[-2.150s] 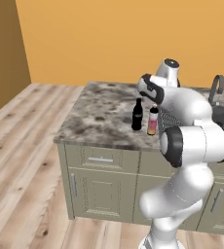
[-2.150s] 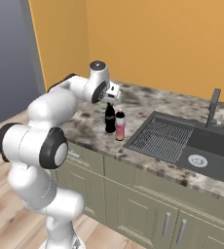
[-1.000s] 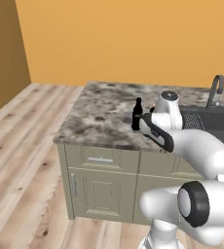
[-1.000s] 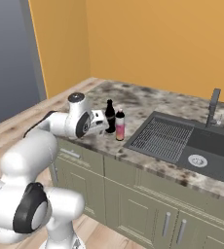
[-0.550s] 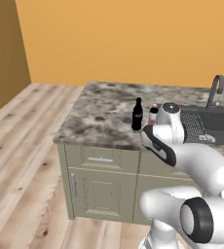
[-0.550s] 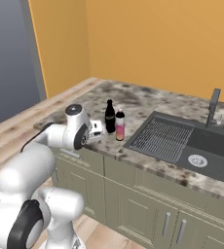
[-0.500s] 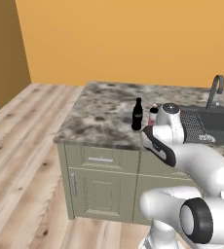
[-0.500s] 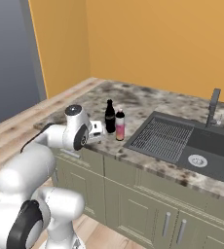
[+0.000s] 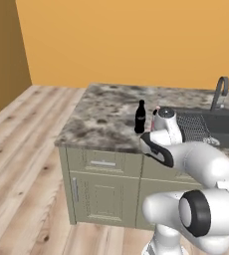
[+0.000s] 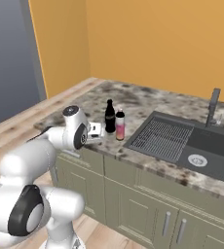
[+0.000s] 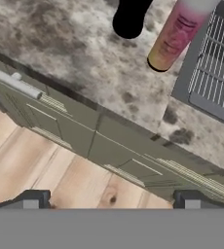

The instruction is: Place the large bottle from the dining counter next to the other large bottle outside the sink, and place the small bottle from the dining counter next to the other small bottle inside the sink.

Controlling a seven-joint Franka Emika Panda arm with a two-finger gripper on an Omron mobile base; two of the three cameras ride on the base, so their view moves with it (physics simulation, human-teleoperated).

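Note:
The large bottle (image 10: 120, 125), pale pink with a white band, stands upright on the speckled counter (image 10: 148, 99) right beside the other large bottle (image 10: 109, 116), all dark. Both stand just outside the sink (image 10: 206, 146), by its ribbed rack (image 10: 162, 136). The hand view has the pink large bottle (image 11: 175, 36) and the dark bottle's base (image 11: 128, 17) at the top. My gripper (image 10: 95, 130) hangs open and empty at the counter's front edge, a short way from the bottles. In the hand view the gripper (image 11: 111, 200) shows with its jaws wide apart over cabinet front and floor. The small bottles and the dining counter are out of view.
A dark curved tap (image 9: 218, 92) rises behind the sink. Olive-grey cabinet doors and drawers (image 9: 104, 189) run under the counter. Wooden floor (image 9: 27, 149) lies open to the left, with an orange wall behind. My own white arm (image 9: 196, 164) covers part of the counter's front.
The arm has come down from above the two bottles and drawn back to the counter's front edge. Both bottles stand where they were. The jaws have stayed wide.

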